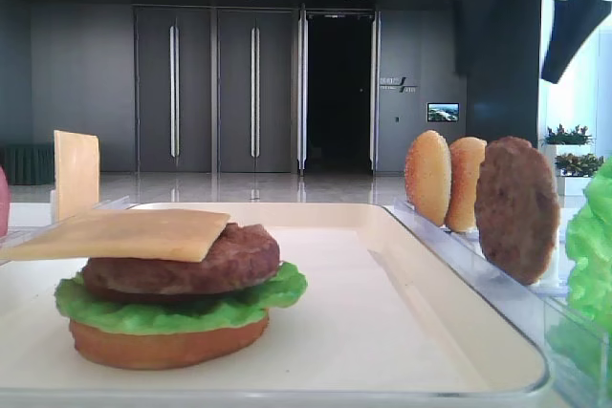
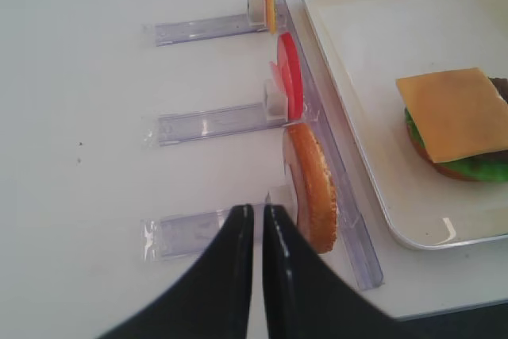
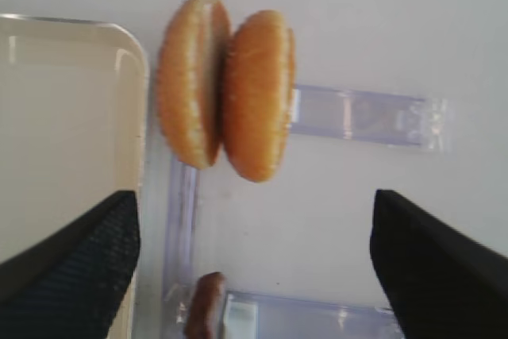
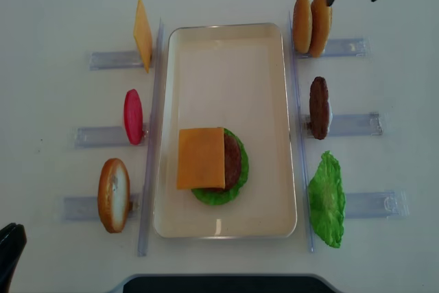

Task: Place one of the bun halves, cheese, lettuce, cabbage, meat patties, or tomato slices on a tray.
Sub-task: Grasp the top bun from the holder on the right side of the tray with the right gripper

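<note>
Left of the tray [image 4: 288, 128], the left gripper [image 2: 259, 220] sits clenched on nothing beside a bun bottom [image 2: 311, 188]. On the tray lies the cheese [image 4: 200, 158]. Right of the tray, two bun halves [image 4: 310, 23] stand under the spread, empty right gripper [image 3: 254, 256].

Bright, even light washes the white tabletop [image 4: 55, 87], leaving only faint shadows. Glare glints on the near rim of the cream-white rectangular tray [image 4: 219, 226]. The right wrist view looks soft, perhaps slightly unfocused, while the far hall behind sits dim.
</note>
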Motion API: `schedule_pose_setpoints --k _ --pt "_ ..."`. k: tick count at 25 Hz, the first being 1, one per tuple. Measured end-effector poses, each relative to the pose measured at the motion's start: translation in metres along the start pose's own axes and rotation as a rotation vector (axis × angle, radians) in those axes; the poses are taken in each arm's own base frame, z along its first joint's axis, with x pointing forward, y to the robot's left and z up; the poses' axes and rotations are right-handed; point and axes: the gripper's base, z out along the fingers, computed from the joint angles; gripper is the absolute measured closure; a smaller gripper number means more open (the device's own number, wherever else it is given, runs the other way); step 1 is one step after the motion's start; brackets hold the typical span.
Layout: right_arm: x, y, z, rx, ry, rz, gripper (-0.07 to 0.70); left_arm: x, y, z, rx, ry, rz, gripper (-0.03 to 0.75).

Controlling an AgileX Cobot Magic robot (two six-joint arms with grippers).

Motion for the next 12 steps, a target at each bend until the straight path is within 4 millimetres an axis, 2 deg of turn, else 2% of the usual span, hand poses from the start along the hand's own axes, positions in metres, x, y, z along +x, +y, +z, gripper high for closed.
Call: schedule_pose_setpoints --k 6,12 --pt "0.005 0.046 0.000 -0.053 -0.046 -0.025 0.043 0.000 0.000 0.000 0.000 0.000 0.000 0.414" --pt "0.002 0.061 0.004 -0.108 -0.036 0.007 0.055 0.000 0.000 0.000 0.000 0.000 0.000 0.414"
